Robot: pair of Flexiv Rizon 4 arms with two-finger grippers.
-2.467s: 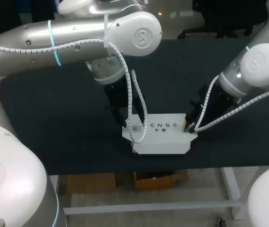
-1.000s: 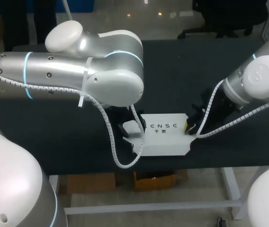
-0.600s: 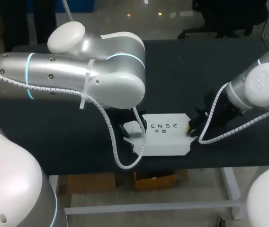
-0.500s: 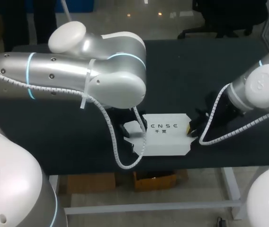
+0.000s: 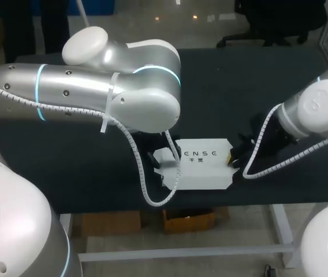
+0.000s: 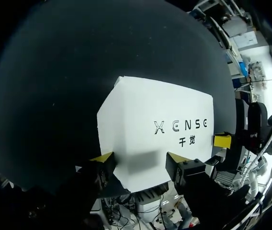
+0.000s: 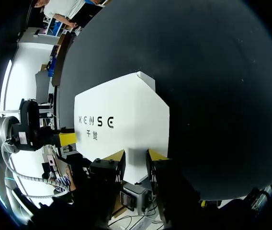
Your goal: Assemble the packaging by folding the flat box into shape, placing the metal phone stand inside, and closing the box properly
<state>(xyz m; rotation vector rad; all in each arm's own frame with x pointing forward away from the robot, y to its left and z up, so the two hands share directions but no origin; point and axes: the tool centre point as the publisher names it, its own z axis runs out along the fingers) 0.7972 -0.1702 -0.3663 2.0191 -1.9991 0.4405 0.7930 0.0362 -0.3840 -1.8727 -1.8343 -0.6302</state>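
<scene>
1. Toward the front edge of the dark, matte table (image 5: 66, 156), the head view showed me the white cardboard box (image 5: 201, 167), low and angular. A small flap (image 5: 164, 156) stood raised at its left end, and the right gripper (image 5: 229, 156) met its right edge.
2. From the left wrist, the left gripper (image 6: 140, 160) sat at the box's (image 6: 160, 115) slanted near corner. I could not tell whether it gripped.
3. From the right wrist, the right gripper (image 7: 136, 157) was part open at the box's (image 7: 121, 115) smooth near edge.

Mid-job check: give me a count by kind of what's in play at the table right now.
White box: 1
Grippers: 2 (left gripper, right gripper)
Total: 3
</scene>
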